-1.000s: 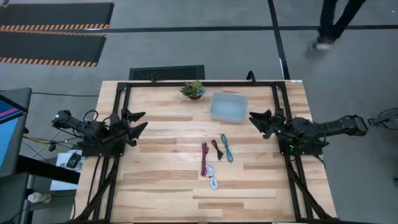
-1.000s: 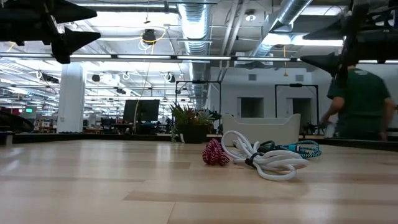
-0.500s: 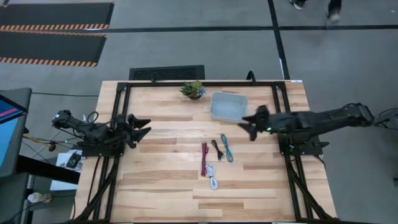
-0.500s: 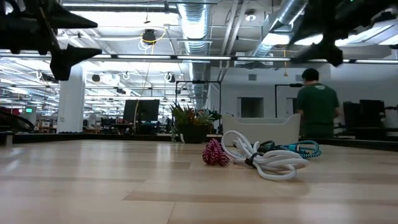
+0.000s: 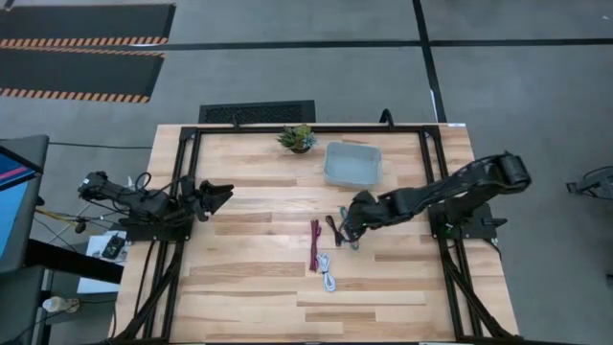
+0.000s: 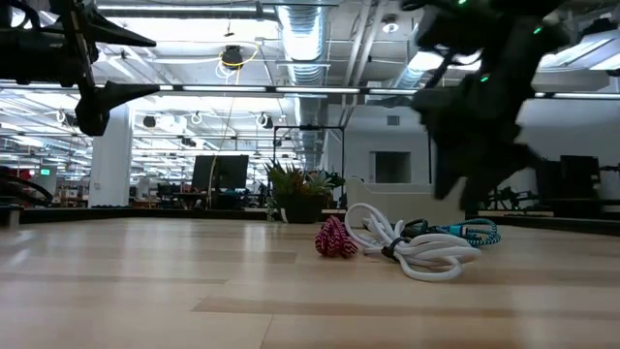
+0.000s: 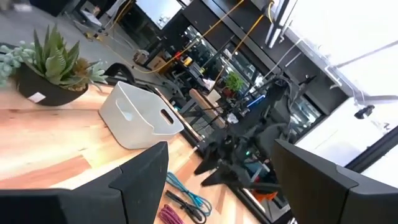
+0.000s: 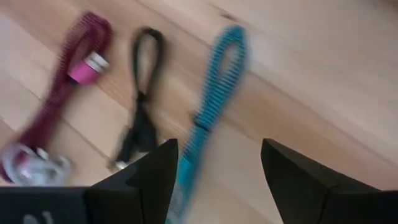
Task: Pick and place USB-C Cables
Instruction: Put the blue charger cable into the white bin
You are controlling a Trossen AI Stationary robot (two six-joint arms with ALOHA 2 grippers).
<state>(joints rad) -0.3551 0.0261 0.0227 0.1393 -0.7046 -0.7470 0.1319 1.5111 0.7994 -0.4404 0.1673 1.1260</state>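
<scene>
The left gripper (image 5: 218, 194) waits spread at the table's (image 5: 239, 287) left edge. Mid-table lie four thin bundled cables: maroon (image 5: 313, 244), white (image 5: 328, 272), black (image 5: 333, 229) and teal (image 5: 349, 230). The right gripper (image 5: 349, 226) hovers spread over the teal one, holding nothing.

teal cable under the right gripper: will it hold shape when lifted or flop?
The teal cable is a thin folded loop tied near its middle, so it probably lifts as one bundle with drooping ends. It looks light; the open right gripper could nudge it sideways. Lying flat, it is unlikely to roll.
</scene>
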